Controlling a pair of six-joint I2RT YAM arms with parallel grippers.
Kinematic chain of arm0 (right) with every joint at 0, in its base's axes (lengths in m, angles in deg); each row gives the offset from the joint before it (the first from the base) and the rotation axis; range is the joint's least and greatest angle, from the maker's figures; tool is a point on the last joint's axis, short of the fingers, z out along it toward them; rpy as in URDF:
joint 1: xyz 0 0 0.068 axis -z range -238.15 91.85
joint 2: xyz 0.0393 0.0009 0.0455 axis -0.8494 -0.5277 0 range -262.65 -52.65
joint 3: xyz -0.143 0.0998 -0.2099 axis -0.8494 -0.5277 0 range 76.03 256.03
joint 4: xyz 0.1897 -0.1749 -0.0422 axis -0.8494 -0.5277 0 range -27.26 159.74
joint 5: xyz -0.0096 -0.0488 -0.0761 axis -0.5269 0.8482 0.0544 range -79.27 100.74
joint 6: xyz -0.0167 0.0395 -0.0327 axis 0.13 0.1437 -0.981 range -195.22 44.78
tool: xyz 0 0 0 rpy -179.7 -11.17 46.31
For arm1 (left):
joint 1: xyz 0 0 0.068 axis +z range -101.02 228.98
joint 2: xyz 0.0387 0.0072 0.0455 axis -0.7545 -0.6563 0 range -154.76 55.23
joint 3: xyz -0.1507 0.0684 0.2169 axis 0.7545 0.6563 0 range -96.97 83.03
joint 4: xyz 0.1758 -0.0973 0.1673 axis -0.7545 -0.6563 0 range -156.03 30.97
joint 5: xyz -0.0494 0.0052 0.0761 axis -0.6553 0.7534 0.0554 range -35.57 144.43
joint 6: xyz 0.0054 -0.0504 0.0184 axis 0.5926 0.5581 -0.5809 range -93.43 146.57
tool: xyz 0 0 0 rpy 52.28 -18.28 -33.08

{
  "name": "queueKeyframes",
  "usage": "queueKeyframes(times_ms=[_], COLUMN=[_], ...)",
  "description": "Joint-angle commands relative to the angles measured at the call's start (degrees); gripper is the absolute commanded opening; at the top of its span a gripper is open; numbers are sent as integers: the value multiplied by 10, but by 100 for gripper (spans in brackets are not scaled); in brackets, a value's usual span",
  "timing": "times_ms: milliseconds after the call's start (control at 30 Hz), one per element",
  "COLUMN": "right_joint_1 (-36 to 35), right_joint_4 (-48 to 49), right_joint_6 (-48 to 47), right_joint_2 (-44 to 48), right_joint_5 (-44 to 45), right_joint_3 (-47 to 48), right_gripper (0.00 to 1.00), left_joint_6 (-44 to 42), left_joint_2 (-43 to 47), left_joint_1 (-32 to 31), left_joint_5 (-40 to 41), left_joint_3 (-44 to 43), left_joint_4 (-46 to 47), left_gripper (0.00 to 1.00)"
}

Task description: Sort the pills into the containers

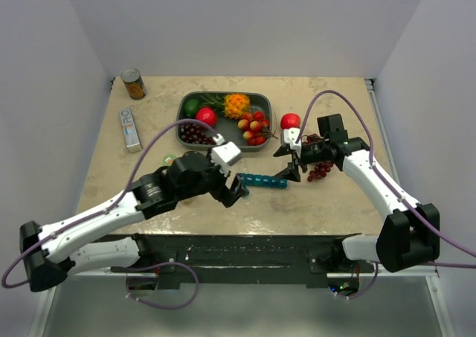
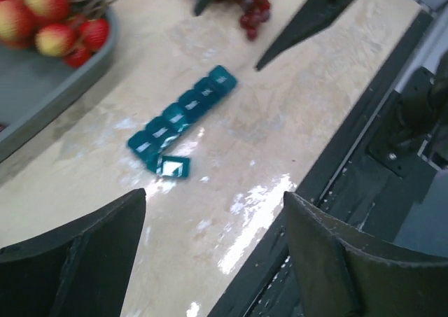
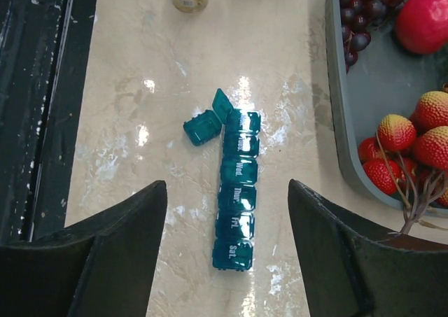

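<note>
We find left gripper (image 2: 213, 203) and right gripper (image 3: 225, 188) both spread, empty. A loose cell (image 3: 202, 129) sits at eight o'clock of the containers (image 3: 236, 191); a careless descent could split off more.

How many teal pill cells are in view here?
7. Six sit joined in a row; one loose cell, lid open, lies beside the row's end nearer the left gripper. None appear hidden.
</note>
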Motion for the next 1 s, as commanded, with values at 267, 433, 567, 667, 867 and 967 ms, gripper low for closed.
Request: queueKeyframes(times_ms=[267,433,567,667,867,967], right_joint_1=[0,0,1,1,1,0], right_joint_4=[34,35,36,37,36,36], right_joint_6=[13,15,15,16,15,15], right_joint_2=[7,6,7,7,3,5], right_joint_5=[-4,-9,-8,-9,-11,-12], right_joint_3=[1,-2,-2,-3,-3,-3], right_gripper=[76,77,77,77,77,77], left_joint_6=[271,284,245,246,201,169], left_joint_2=[90,42,20,-10,-37,-61], left_joint_1=[84,120,185,213,265,317], left_joint_5=[246,289,258,253,272,249], left_joint_3=[47,33,41,52,16,-6], left_joint_4=[-250,-269,-227,-219,-177,-149], left_gripper=[73,73,73,73,73,73])
